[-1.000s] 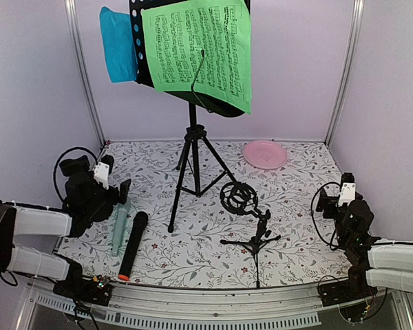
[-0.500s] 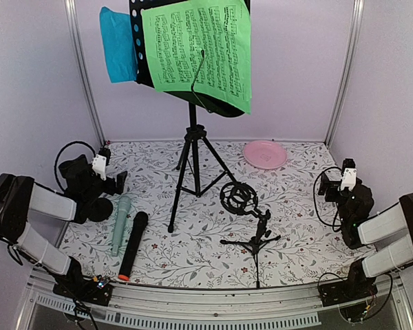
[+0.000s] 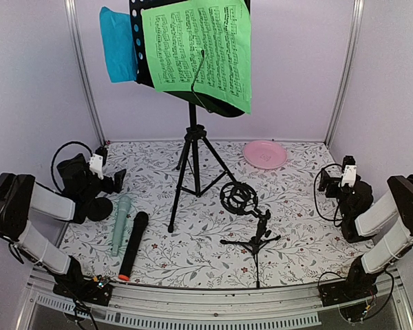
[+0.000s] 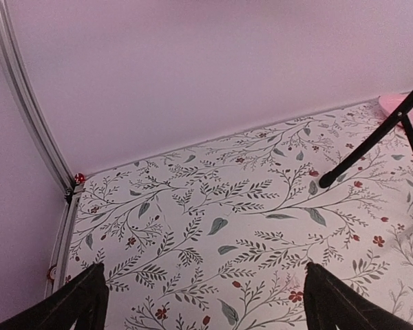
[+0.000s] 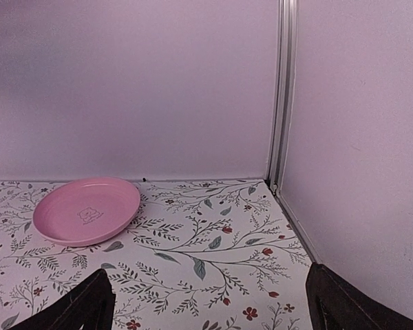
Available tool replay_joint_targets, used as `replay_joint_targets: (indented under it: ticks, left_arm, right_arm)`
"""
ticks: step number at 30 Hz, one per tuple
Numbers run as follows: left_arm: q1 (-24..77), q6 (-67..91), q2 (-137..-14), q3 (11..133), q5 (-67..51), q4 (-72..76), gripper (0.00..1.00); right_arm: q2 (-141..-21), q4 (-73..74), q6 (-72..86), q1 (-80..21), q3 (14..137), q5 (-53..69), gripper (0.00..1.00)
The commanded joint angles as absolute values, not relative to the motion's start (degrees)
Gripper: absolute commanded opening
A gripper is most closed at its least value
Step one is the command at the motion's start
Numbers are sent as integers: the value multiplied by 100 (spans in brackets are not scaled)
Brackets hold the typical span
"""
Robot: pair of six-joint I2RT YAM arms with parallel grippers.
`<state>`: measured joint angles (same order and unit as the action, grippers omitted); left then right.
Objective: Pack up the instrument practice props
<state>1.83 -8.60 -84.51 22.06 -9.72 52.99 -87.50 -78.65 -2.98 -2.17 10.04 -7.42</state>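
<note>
The black perforated rack [image 3: 144,48] stands on tripod legs [image 3: 193,161] at the back centre, holding a green sheet [image 3: 196,48] and a blue sheet [image 3: 118,45]. A mint-green microphone [image 3: 120,223] and a black microphone [image 3: 133,244] lie at the front left. One small black tripod stand with a ring [image 3: 238,197] stands right of centre. My left gripper [image 3: 117,182] is open and empty, left of the microphones; its view shows a tripod leg [image 4: 372,141]. My right gripper [image 3: 327,185] is open and empty at the far right.
A round pink plate [image 3: 265,154] sits at the back right, also in the right wrist view [image 5: 86,210]. Purple walls with metal corner posts [image 5: 283,96] close in the floral-patterned table [image 3: 296,227] on three sides.
Both grippers have moved a little toward the back, staying at about the same height. The props have not moved.
</note>
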Motion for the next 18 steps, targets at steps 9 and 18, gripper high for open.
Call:
replay_joint_targets:
  ticks: [9, 18]
  left_arm:
    - [-132, -389, -8653, 1702, -871, 6633, 100]
    - [-141, -334, -8809, 1413, -750, 7297, 99]
  right_arm:
    - [-8815, -7662, -26, -196, 1266, -1345, 99]
    - [-8789, -7528, -31, -198, 1320, -1331, 99]
